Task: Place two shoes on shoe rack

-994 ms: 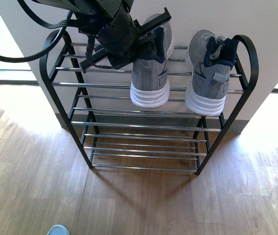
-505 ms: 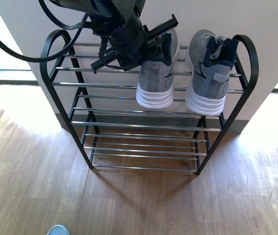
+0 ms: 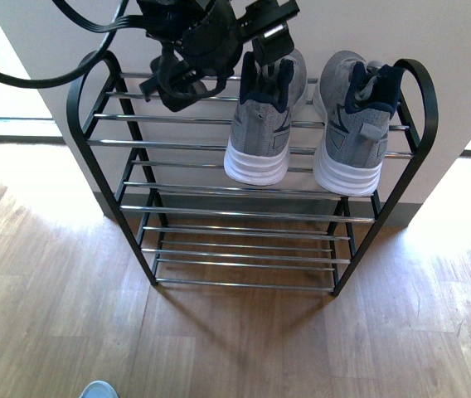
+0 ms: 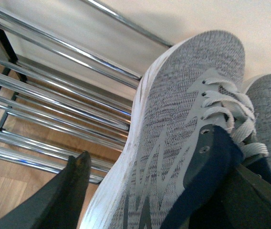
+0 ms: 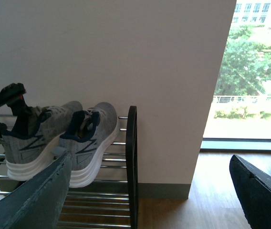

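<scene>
Two grey mesh shoes with white soles stand side by side on the top tier of the shoe rack (image 3: 219, 214), heels toward me. My left gripper (image 3: 223, 58) hangs open over the left shoe (image 3: 262, 124), just above its navy collar. Seen from the left wrist, that shoe (image 4: 173, 124) lies between the spread fingers of the left gripper (image 4: 164, 191) and one black finger (image 4: 76, 191) is well off the sole. The right shoe (image 3: 353, 124) stands alone. My right gripper (image 5: 152, 200) is open, off the rack's end (image 5: 131, 167), and both shoes (image 5: 90, 143) show beyond it.
A white wall (image 3: 434, 33) backs the rack. Lower tiers are chrome rods (image 3: 244, 265) over a wooden floor (image 3: 235, 340). A pale blue rounded object (image 3: 99, 390) pokes in at the front view's bottom edge. A window (image 5: 255, 71) lies past the wall's corner.
My left arm shifted right with the left shoe, then rose and drew back. The shoe stays on the top rods and more of its heel and collar now shows.
</scene>
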Controlling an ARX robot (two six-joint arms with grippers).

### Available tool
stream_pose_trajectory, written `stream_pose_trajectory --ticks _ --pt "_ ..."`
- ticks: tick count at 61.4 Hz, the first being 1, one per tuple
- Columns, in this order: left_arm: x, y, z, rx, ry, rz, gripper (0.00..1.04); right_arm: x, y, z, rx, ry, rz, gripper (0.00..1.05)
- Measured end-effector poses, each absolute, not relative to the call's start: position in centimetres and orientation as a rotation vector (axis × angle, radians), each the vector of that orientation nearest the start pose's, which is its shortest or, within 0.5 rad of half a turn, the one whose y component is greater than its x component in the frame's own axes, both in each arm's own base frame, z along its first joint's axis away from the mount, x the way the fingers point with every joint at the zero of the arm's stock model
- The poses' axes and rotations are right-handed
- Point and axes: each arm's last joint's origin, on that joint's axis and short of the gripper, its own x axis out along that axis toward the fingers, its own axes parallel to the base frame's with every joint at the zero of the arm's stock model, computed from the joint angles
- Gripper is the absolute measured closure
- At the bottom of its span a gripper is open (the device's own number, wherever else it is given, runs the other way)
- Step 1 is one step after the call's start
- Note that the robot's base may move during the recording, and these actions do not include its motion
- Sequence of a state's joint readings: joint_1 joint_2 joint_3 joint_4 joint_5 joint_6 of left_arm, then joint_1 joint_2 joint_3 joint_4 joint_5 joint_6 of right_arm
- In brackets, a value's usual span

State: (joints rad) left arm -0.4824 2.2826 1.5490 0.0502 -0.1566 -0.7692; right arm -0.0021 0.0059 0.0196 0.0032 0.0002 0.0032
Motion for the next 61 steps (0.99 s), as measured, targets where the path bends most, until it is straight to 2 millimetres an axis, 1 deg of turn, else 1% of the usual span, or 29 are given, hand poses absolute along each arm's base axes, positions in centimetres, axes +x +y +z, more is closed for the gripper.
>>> stream_pose_trajectory --ticks 2,6,12,19,28,31,33,36,38,42,46,47,52,57,61 --pt "43.1 -22.0 13.0 -0.525 0.707 -0.041 0.17 9.7 0.0 17.0 0.003 -0.017 -0.002 0.09" --pt "42.4 -21.6 14.2 -0.534 0.671 -0.034 0.08 9.7 0.0 17.0 0.003 -0.017 -0.003 0.09" --pt "41.4 -20.8 16.0 -0.545 0.619 -0.025 0.10 9.7 0.0 17.0 0.003 -0.017 -0.002 0.09" --pt "40.0 -19.6 17.4 -0.541 0.574 0.013 0.09 9.7 0.0 17.0 0.003 -0.017 -0.003 0.09" --pt "37.2 -17.0 18.4 -0.506 0.528 0.118 0.09 9.7 0.0 17.0 0.003 -0.017 -0.003 0.09" --pt "36.1 -15.8 18.8 -0.491 0.509 0.160 0.09 9.7 0.0 17.0 0.003 -0.017 -0.002 0.09" --pt "35.1 -14.9 19.2 -0.468 0.485 0.195 0.09 9.7 0.0 17.0 0.003 -0.017 -0.003 0.09" --pt "32.9 -13.0 20.4 -0.433 0.440 0.250 0.09 9.7 0.0 17.0 0.003 -0.017 -0.003 0.09" --pt "31.6 -12.2 21.0 -0.416 0.417 0.275 0.09 9.7 0.0 17.0 0.003 -0.017 -0.002 0.09" --pt "28.3 -10.1 22.4 -0.385 0.375 0.321 0.09 9.7 0.0 17.0 0.003 -0.017 -0.003 0.09" --pt "25.9 -8.9 23.0 -0.356 0.349 0.360 0.09 9.7 0.0 17.0 0.003 -0.017 -0.002 0.09" --pt "24.9 -8.3 23.2 -0.345 0.342 0.376 0.09 9.7 0.0 17.0 0.003 -0.017 -0.003 0.09" --pt "21.2 -6.4 23.4 -0.291 0.324 0.445 0.09 9.7 0.0 17.0 0.003 -0.017 -0.002 0.09" --pt "18.4 -5.1 24.0 -0.268 0.287 0.478 0.09 9.7 0.0 17.0 0.003 -0.017 -0.002 0.09" --pt "16.7 -4.5 24.6 -0.279 0.249 0.482 0.09 9.7 0.0 17.0 0.003 -0.017 -0.003 0.09"
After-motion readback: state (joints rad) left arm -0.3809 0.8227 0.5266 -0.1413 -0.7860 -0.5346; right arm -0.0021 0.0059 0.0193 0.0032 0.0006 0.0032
